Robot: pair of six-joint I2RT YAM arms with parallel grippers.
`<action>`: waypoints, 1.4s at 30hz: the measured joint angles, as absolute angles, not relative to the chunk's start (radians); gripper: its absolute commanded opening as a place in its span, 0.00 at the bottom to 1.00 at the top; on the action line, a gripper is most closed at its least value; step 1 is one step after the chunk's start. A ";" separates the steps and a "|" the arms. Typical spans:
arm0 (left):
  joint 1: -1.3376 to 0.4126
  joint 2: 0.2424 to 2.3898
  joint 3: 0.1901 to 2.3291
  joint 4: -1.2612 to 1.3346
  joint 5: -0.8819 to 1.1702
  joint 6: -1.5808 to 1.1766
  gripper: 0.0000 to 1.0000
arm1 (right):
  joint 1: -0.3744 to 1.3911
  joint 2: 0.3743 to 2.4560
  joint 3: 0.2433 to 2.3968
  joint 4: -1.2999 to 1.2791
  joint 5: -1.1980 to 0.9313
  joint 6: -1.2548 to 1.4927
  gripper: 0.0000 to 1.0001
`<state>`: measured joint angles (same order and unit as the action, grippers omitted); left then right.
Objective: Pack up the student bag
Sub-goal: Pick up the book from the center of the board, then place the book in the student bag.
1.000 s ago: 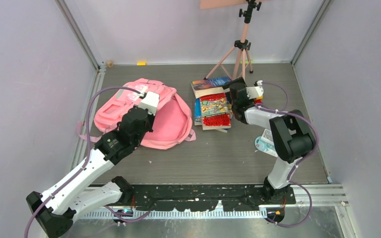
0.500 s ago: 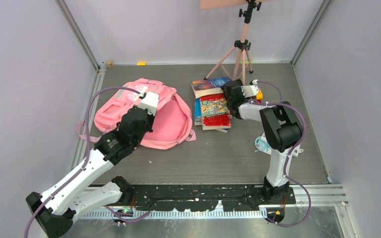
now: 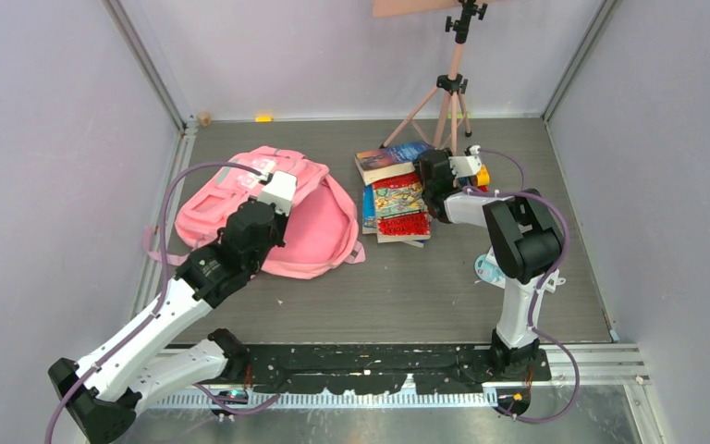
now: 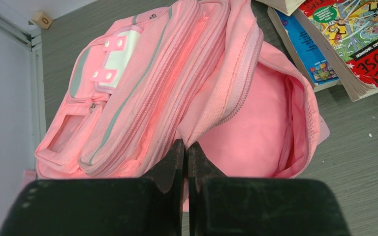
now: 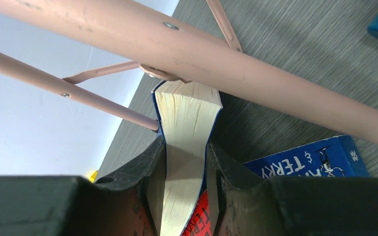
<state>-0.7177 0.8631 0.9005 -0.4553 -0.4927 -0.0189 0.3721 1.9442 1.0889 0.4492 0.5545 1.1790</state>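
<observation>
Soft pink fabric student bag (image 3: 319, 227) lies on the left half of the grey table (image 3: 379, 287), mouth gaping toward the book stack (image 3: 397, 208). Left gripper (image 4: 184, 146) sits at its zip edge, jaws pinched tight on that fabric rim. Right gripper (image 5: 187, 162), well apart from the bag, clasps a thick blue-covered paperback book (image 5: 189, 105) beneath a pink metal tripod leg (image 5: 236, 54).

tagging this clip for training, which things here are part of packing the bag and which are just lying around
Job: student bag, pinched by the left gripper; book clamped in the right gripper; stack of books.
Lying about: tripod; wooden cube; blue-and-white item beside the right arm.
</observation>
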 measured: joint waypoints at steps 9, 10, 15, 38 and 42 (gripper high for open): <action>-0.718 0.860 0.900 -0.455 -0.492 -0.019 0.00 | 0.372 1.935 1.024 0.596 0.519 1.113 0.01; -0.718 0.860 0.900 -0.455 -0.492 -0.019 0.00 | 0.373 1.927 1.021 0.600 0.513 1.103 0.01; -0.718 0.859 0.899 -0.455 -0.492 -0.019 0.00 | 0.379 1.842 1.016 0.604 0.469 1.030 0.01; -0.710 0.858 0.893 -0.454 -0.467 -0.027 0.00 | 0.387 1.079 0.844 0.122 0.175 0.830 0.01; -0.708 0.862 0.893 -0.455 -0.450 -0.036 0.00 | 0.401 0.999 0.820 0.078 0.132 0.898 0.00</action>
